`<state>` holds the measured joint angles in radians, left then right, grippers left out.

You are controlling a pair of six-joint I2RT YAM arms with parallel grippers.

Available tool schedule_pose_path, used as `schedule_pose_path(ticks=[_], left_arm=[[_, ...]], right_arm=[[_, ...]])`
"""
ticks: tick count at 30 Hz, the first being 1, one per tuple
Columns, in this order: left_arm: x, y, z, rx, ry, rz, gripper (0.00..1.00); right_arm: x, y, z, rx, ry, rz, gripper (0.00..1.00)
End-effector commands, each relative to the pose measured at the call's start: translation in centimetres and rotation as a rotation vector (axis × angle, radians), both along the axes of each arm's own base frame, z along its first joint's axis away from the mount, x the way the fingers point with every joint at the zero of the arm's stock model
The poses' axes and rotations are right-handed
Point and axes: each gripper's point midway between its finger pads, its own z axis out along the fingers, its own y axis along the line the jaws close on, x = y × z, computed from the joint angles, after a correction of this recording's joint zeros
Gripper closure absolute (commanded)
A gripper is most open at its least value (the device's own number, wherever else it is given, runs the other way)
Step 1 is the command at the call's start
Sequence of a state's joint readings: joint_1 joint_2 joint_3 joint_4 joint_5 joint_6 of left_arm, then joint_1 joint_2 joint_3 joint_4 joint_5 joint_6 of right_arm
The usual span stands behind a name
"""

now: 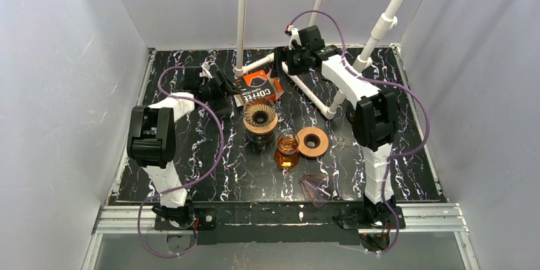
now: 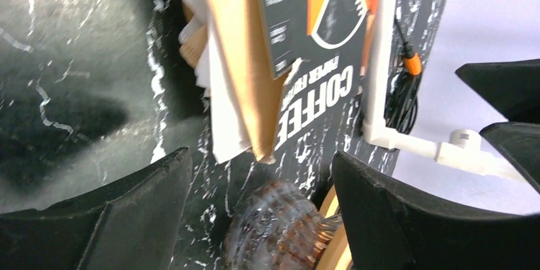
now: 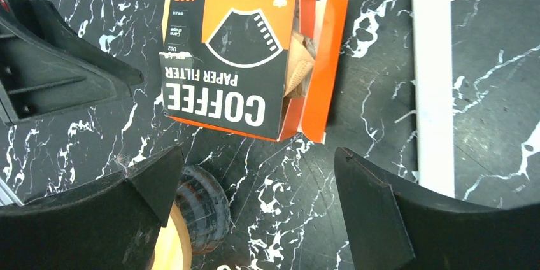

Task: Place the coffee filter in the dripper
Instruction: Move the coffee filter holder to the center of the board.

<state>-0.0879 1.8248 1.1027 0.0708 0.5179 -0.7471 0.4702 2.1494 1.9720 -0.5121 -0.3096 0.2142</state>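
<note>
Evidently fetch step: left gripper (image 2: 261,158) wide, empty, facing filters (image 2: 232,60) poking from box (image 3: 223,72); right gripper (image 3: 258,155) wide above. Next: pinch one, carry to dripper (image 1: 260,114).

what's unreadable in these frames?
- Left wrist: dripper blurred, cut off by the bottom edge.
- Right wrist: dripper mostly behind a finger of the right gripper; only a tip of the filters pokes from the filter box, count unknown.
</note>
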Motion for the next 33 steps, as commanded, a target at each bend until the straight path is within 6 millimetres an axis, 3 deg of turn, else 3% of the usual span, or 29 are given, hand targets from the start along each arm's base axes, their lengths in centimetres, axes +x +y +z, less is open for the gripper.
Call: schedule_pose_path(ticks=[1,20,23,33], left_arm=[[2.0,-0.8,2.3,-0.065,-0.067,-0.015,0.21],[4.3,-2.9,-0.6,-0.107,-0.012,-0.02,0.38],[4.4,-3.0,-1.0,-0.111,-0.005,-0.013,0.49],[4.2,-2.6,-1.8,-0.1,0.003,0.013,1.0]], right_arm=[[0.3,-1.3,3.0,0.031,-0.068,-0.049,0.03],[-2.2,-3.2,3.9,0.036,-0.06,-0.06,0.0],[-2.3,-3.3,3.9,0.033,-0.06,-0.062,0.0],[-3.2,-3.8,4.0,0.029,-0.06,-0.065,0.0]])
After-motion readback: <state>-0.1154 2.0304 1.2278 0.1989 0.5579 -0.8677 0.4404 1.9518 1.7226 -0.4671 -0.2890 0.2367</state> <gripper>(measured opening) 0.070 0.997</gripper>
